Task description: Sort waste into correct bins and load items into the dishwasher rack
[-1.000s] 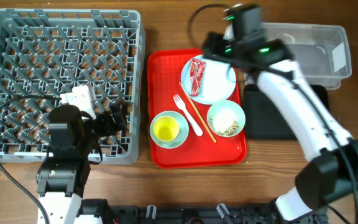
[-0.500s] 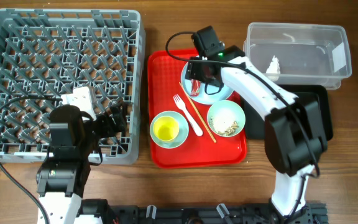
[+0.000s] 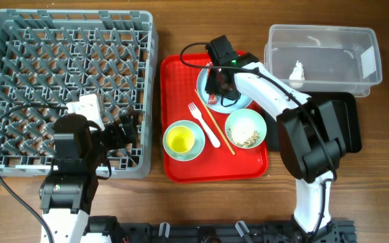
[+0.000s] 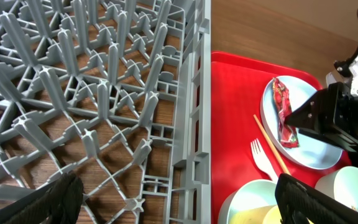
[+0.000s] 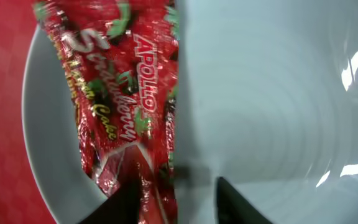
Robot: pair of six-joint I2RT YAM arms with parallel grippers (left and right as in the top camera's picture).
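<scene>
The red snack wrapper [image 5: 123,106] lies on the left side of the pale blue-green plate [image 5: 272,106], which sits on the red tray [image 3: 181,74]. My right gripper [image 5: 176,202] is closing just above the plate, one finger on the wrapper's end and the other on bare plate. In the overhead view the gripper [image 3: 218,84] hides most of the wrapper. The white napkin [image 3: 297,69] lies in the clear tub [image 3: 329,37]. My left gripper [image 4: 185,205] is open and empty over the grey rack's right edge [image 4: 194,124].
A bowl of rice scraps [image 3: 246,128], a bowl holding the yellow cup [image 3: 181,140], the white fork [image 3: 204,125] and the chopstick [image 3: 218,131] sit on the red tray. The black tray [image 3: 346,128] lies under my right arm, in front of the tub. The rack [image 3: 66,81] fills the left.
My right arm came down over the wrapper. The napkin now lies in the tub. The left arm has not moved.
</scene>
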